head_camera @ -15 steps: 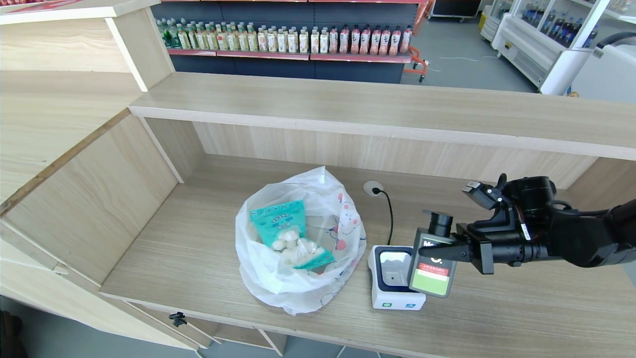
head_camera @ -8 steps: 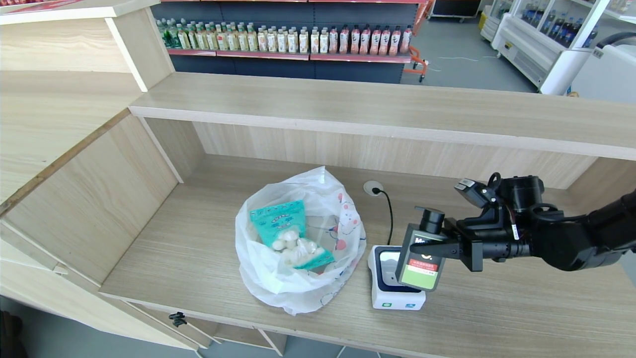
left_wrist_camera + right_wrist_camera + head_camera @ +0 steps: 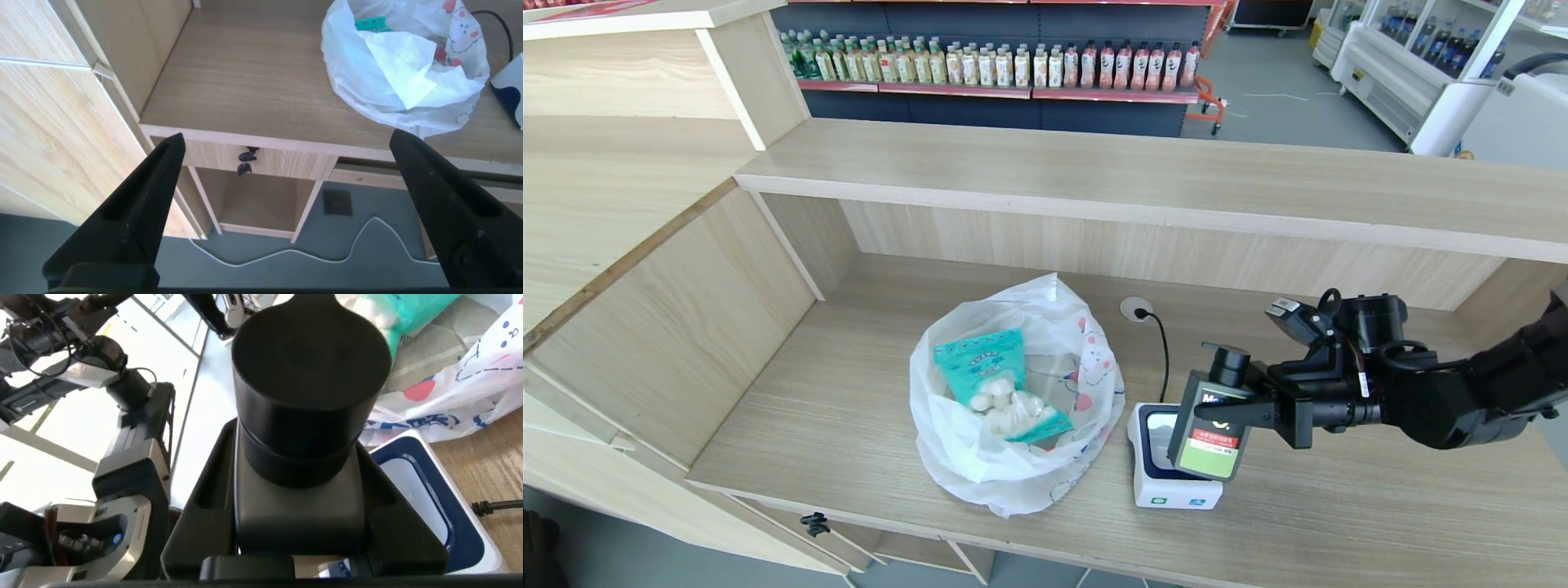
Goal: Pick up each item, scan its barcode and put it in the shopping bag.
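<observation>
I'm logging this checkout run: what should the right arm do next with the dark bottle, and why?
Probably lift the bottle away from the scanner once it has scanned: the right gripper holds it just above the scanner, beside the shopping bag, not yet in it.

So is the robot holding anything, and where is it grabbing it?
The right hand holds a dark bottle, pinched across its upper body just below the black cap. The left hand is open and holds nothing.

My right gripper [image 3: 1223, 411] holds a dark bottle [image 3: 1207, 456] just above the white scanner [image 3: 1176, 492]. The shopping bag [image 3: 968, 461] beside it has a teal packet [image 3: 982, 365] inside.
</observation>
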